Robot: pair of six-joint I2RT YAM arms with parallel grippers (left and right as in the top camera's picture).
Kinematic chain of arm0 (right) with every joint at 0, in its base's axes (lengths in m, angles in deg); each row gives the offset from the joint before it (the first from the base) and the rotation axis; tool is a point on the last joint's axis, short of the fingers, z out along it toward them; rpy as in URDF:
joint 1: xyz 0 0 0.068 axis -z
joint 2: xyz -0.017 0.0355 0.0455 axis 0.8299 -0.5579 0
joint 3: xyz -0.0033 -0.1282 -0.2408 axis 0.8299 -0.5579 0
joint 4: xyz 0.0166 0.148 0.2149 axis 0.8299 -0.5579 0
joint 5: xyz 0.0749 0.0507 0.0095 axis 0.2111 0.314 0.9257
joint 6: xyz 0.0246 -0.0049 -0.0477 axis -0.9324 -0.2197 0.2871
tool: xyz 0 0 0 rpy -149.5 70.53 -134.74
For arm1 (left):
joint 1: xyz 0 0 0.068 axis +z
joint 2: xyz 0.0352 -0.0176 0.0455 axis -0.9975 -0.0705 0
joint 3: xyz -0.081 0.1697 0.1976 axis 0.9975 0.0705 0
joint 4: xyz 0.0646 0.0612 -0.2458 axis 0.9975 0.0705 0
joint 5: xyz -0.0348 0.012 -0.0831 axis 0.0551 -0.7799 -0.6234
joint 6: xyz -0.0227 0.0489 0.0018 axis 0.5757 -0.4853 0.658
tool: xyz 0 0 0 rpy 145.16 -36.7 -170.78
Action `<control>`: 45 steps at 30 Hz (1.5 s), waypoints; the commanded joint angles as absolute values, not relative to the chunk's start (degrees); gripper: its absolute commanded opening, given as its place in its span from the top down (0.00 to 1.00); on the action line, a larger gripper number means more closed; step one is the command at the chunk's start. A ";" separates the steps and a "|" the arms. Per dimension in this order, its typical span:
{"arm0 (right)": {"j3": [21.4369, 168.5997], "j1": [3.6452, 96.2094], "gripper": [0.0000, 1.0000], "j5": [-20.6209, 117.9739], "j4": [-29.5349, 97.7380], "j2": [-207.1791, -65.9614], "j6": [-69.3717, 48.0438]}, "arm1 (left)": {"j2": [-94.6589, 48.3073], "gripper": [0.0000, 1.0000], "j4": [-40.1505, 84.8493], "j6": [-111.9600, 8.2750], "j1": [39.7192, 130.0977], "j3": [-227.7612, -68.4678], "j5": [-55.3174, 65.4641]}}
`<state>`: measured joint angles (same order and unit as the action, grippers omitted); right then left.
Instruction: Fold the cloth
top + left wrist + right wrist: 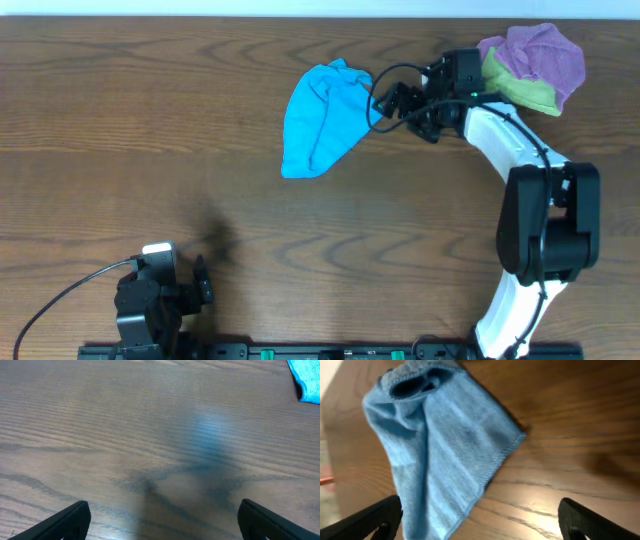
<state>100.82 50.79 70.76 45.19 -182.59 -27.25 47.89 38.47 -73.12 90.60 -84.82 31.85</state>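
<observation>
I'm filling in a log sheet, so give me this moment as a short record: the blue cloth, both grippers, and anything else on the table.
cloth: turquoise, rumpled, lying loose on the table, not yet folded
right gripper: open, at the cloth's right edge, holding nothing
left gripper: open, at the near left of the table, well away from the cloth, holding nothing
other items: purple cloth heaped on a yellow-green cloth, at the far right
</observation>
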 commanded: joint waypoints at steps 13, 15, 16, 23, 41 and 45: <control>99.71 50.77 0.08 74.28 51.58 -187.84 -35.10 | 48.26 0.05 40.33 -72.86 90.32 -82.52 32.70; 99.71 50.77 0.09 74.28 52.58 -188.03 -35.10 | 48.26 0.05 40.33 -72.86 90.32 -82.52 32.70; 99.71 50.77 0.11 74.30 53.24 -188.08 -35.12 | 48.26 0.05 40.33 -72.86 90.32 -82.52 32.72; 99.71 50.77 0.17 73.47 55.51 -188.86 -36.87 | 48.26 0.05 40.33 -72.86 90.32 -82.52 32.72; 99.73 47.36 0.26 73.39 62.11 -193.91 -41.59 | 48.26 0.05 40.33 -72.86 90.32 -82.52 32.72; 99.73 47.01 0.52 71.53 62.20 -194.70 -41.48 | 48.26 0.05 40.33 -72.86 90.32 -82.52 32.72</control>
<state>100.23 47.67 73.65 62.94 -192.05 -40.91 47.89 38.47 -73.10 90.60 -84.82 31.85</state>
